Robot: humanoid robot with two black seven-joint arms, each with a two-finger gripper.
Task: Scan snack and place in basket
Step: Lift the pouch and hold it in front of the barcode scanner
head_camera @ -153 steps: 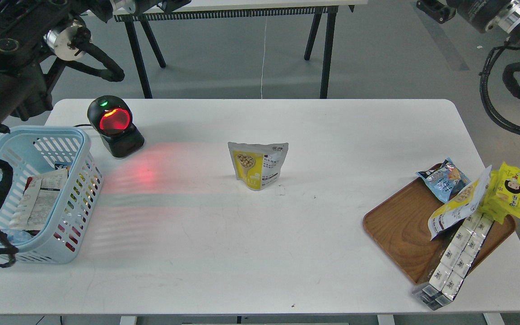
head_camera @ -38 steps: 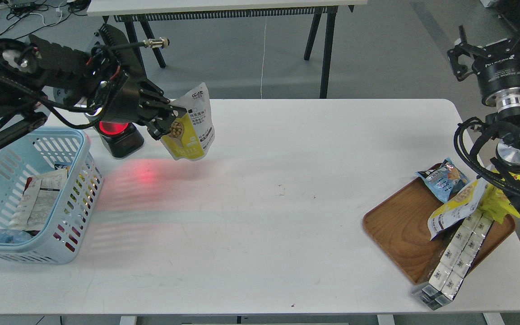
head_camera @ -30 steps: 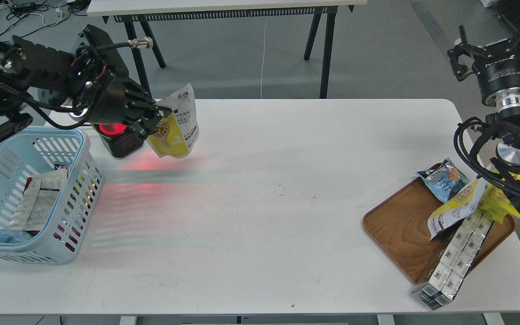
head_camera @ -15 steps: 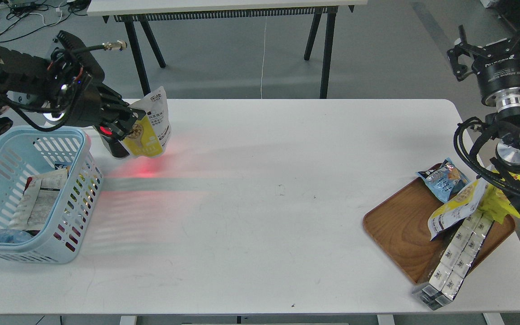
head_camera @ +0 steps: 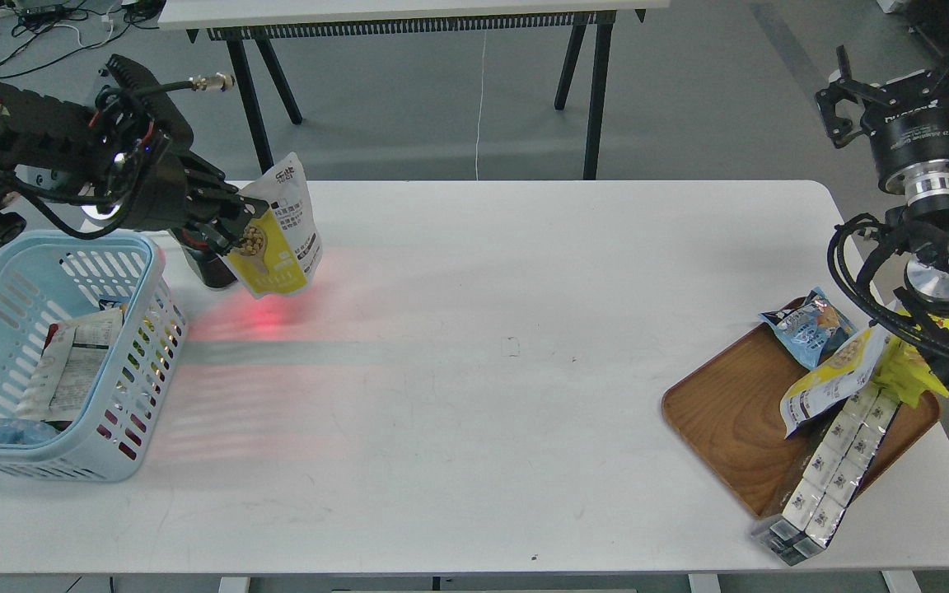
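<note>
The snack [head_camera: 277, 247], a small pouch with a yellow half and a white half, hangs tilted above the table's back left. My left gripper [head_camera: 231, 224] is shut on the pouch's left edge and holds it right in front of the black scanner [head_camera: 198, 265]. The pouch and the gripper mostly hide the scanner. Red scanner light falls on the table below the pouch. The light blue basket [head_camera: 141, 371] stands at the left edge, below and left of the pouch. My right gripper [head_camera: 903, 78] is raised off the table's far right, fingers apart and empty.
The basket holds a white packet [head_camera: 71, 362]. A brown wooden tray [head_camera: 730, 412] at the right front holds a blue packet [head_camera: 808, 325], a longer yellow-white pouch [head_camera: 833, 375], a yellow packet [head_camera: 911, 371] and a row of white boxes [head_camera: 833, 461]. A second table's legs stand behind.
My left gripper carried the pouch leftward to the front of the scanner, then shifted it slightly right and down in the last half second. The right arm has moved down and sideways.
</note>
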